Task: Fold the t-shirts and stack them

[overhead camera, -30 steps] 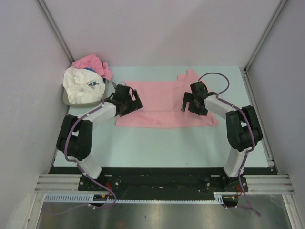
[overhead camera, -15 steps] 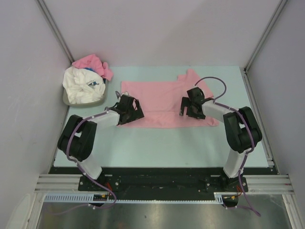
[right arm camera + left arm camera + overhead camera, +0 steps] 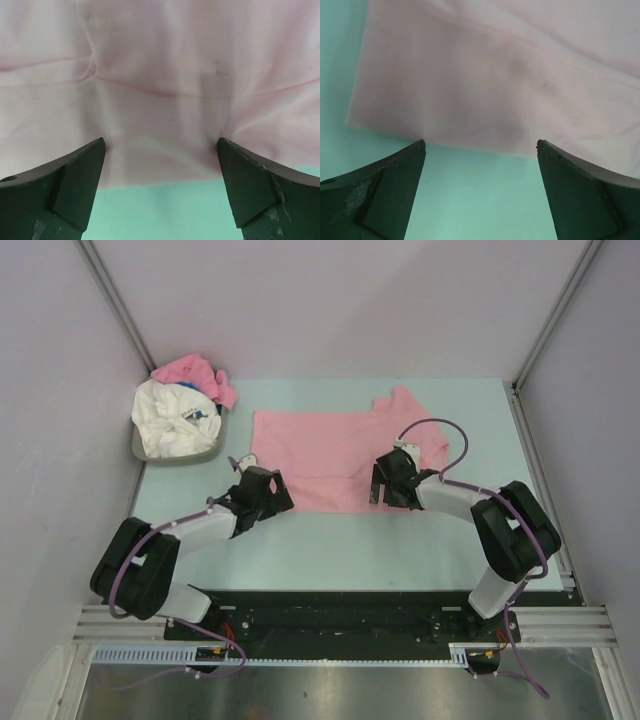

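Note:
A light-pink t-shirt (image 3: 325,450) lies spread flat across the middle of the table. My left gripper (image 3: 268,490) is open and low at its near-left corner. In the left wrist view the shirt's near hem (image 3: 470,100) lies just beyond my left gripper (image 3: 480,144), with bare table between the fingers. My right gripper (image 3: 388,483) is open and low over the near hem, right of middle. Its fingertips (image 3: 100,145) press on the pink cloth (image 3: 160,75), and my right gripper (image 3: 160,141) straddles the hem. A white t-shirt (image 3: 175,418) with a blue print and a crumpled pink t-shirt (image 3: 195,372) sit in a grey basket.
The grey basket (image 3: 180,456) stands at the back left, against the left wall. Grey walls close in the table on the left, back and right. A metal rail (image 3: 340,620) carrying the arm bases runs along the near edge.
Both arms have drawn back toward me and dropped lower, from over the shirt to its near hem. Both grippers stayed open. The shirt looks unmoved.

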Available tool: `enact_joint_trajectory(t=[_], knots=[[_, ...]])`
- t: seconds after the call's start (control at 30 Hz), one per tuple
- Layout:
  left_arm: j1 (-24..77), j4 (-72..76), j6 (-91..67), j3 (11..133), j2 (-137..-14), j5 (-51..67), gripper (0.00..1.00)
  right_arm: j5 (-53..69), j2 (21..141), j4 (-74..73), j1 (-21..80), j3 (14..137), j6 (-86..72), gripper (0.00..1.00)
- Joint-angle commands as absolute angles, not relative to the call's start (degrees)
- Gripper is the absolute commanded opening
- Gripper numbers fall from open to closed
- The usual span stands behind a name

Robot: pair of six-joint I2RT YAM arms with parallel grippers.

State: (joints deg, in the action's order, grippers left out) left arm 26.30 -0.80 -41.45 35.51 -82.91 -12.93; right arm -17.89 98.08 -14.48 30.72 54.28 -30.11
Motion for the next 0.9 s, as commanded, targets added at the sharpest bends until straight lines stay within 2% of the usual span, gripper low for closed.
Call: enact_joint_trajectory(t=[0.0,0.2,0.53,0.7,0.87], knots=[[28.21,-12.21,-45.52,29.45,-77.81,-12.75,1.0,-14.15,96.16,-28.21,34.36,47.82,-39.11,1.0],[32.25,-17.04,-48.51,26.28,-67.6,-14.15,1.0,-20.02,90.98,-32.25,38.84,45.88,-43.77,1.0],[34.45,-28.13,-47.9,34.97,-54.76,-15.38,1.0,-26.28,77.88,-40.17,39.9,47.28,-44.03,1.0],[34.45,-29.97,-46.06,43.05,-59.31,-17.22,1.0,-18.58,74.79,-35.0,43.66,51.23,-39.73,1.0],[33.76,-33.21,-44.3,54.12,-62.75,-21.17,1.0,-7.22,84.34,-25.07,50.35,58.7,-33.67,1.0]])
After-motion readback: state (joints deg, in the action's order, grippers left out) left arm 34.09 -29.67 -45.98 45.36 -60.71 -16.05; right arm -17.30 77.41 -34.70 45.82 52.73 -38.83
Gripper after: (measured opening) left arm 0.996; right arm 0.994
